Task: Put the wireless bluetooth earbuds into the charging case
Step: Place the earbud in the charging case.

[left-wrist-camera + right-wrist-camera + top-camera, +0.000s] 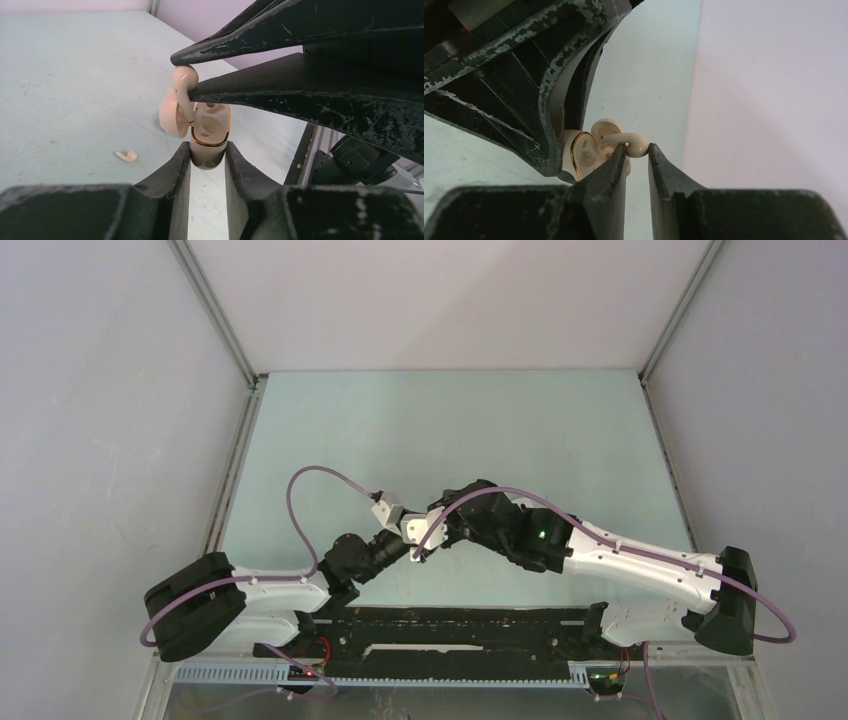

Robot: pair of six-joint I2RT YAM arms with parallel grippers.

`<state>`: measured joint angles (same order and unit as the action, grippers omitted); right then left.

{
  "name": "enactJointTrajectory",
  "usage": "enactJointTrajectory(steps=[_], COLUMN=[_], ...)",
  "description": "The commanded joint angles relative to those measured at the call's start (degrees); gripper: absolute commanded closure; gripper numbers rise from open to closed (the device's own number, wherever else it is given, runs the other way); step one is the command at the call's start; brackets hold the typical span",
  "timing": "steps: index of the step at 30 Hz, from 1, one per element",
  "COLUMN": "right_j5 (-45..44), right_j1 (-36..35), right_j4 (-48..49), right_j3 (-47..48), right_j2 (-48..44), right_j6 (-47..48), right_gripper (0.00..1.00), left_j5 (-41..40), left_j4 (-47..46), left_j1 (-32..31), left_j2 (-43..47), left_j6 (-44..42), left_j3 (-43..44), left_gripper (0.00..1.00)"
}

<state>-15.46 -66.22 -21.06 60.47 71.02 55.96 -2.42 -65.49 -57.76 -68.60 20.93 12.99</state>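
My left gripper (207, 156) is shut on the base of a beige charging case (208, 147) with a gold rim. The case's lid (170, 112) hangs open to the left. My right gripper (638, 151) is shut on the round head of a beige earbud (636, 146) and holds it just above the case. The earbud's stem (188, 102) points down, and its tip is at the rim of the case's opening. A second beige earbud (126, 156) lies loose on the table to the left of the case.
Both arms meet over the near middle of the pale green table (450, 420). Grey walls close in the left, back and right sides. A black mounting rail (440, 635) runs along the near edge between the arm bases.
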Motion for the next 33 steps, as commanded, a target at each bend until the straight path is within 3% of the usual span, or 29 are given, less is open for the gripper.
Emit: enactJointTrajectory(steps=[1,33], right_j5=[-0.41,-3.20], right_j1=[-0.37,-1.64], right_j4=[0.96,5.89], right_j3=[-0.14,-3.34], right_j2=[-1.04,-3.03], right_j6=[-0.17,0.99], right_gripper=[1.00,1.00], left_j5=[-0.49,-1.36], left_j4=[-3.93,-7.21], left_j1=[-0.25,-0.23], left_j2=[1.74,0.60], left_j6=[0.42,2.95], left_j3=[1.42,1.07], left_gripper=[1.00,1.00])
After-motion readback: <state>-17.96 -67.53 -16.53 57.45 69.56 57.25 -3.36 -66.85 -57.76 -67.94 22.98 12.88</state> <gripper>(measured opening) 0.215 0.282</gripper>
